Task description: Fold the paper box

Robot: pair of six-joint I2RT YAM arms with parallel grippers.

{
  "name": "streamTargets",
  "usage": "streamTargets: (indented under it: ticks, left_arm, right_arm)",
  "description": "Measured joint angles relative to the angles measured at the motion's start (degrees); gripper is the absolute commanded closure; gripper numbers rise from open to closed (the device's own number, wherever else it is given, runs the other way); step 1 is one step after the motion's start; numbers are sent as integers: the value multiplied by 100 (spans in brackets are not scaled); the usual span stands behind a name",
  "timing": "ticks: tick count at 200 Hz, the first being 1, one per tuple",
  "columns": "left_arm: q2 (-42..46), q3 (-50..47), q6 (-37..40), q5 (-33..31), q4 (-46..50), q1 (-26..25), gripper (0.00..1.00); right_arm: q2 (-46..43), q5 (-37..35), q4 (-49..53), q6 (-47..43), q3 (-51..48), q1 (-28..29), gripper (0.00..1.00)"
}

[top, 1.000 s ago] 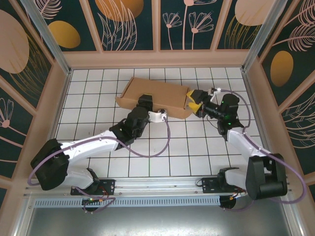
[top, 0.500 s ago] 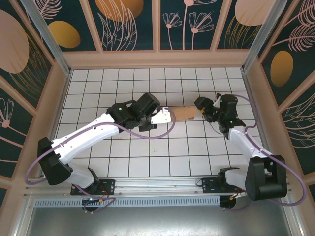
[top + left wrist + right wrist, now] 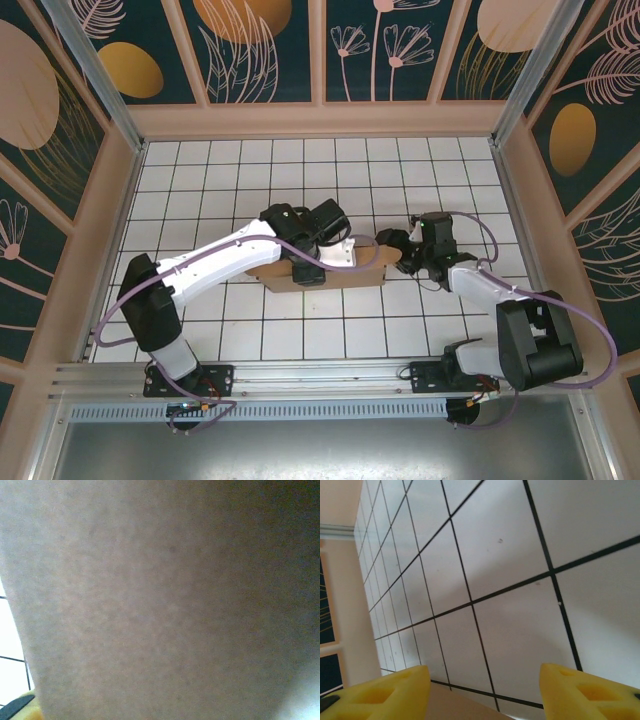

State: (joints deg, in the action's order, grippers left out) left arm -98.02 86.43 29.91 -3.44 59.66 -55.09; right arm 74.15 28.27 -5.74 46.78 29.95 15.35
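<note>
Whereas a second ago the paper box lay as an open, shallow tray on the far side of both claws, it now sits directly beneath the left claw, which has swung over it and covers most of it. Only a brown strip shows on either side of that claw, reaching across to the right claw, which has followed it in and now stands at the box's end, touching it or just beside it. Both arms and the box have come nearer the arm bases on the tiled table.

In the left wrist view plain cardboard lies right against the lens, with a sliver of tile at the left edge. Whether the left claw is clenched on a panel, merely pressing it down, or released cannot be told.

The right claw is released. Its yellow pads stand well apart with bare tiles between them, and a wedge of cardboard shows low between them, next to the left one.

My reading is that the box has been dragged and turned into working reach, so this was a repositioning and not a finished fold. The end flap by the right claw looks like the next thing to handle.

No brand, label or writing can be read on the cardboard or the arms. The wall panels carry only plant drawings and plain rounded shapes.
</note>
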Motion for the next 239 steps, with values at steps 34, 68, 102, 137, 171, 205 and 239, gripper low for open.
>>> streamTargets:
  ticks: [34,68,102,137,171,205,239]
  left_arm:
    - [-520,195,72,-2,94,0,43]
    - [-835,442,155,90,-28,7,32]
    - [-994,442,153,177,-153,87,32]
    - [-1005,442,153,199,-256,164,32]
    - [-1008,442,151,260,-262,184,32]
    - [-1008,426,129,319,-291,186,32]
    - [-986,260,107,481,-522,195,33]
  right_arm:
    - [-11,-186,44,-48,-17,-31,27]
    - [-142,-319,328,-155,68,-205,22]
    - [-621,-704,831,-321,404,-313,22]
    - [-1377,-1241,1419,-584,1062,-328,42]
    - [-2076,-1261,1670,-684,1438,-332,68]
    - [-2428,-909,1773,-470,1390,-157,80]
    - [-2677,-887,1847,-195,1049,621,80]
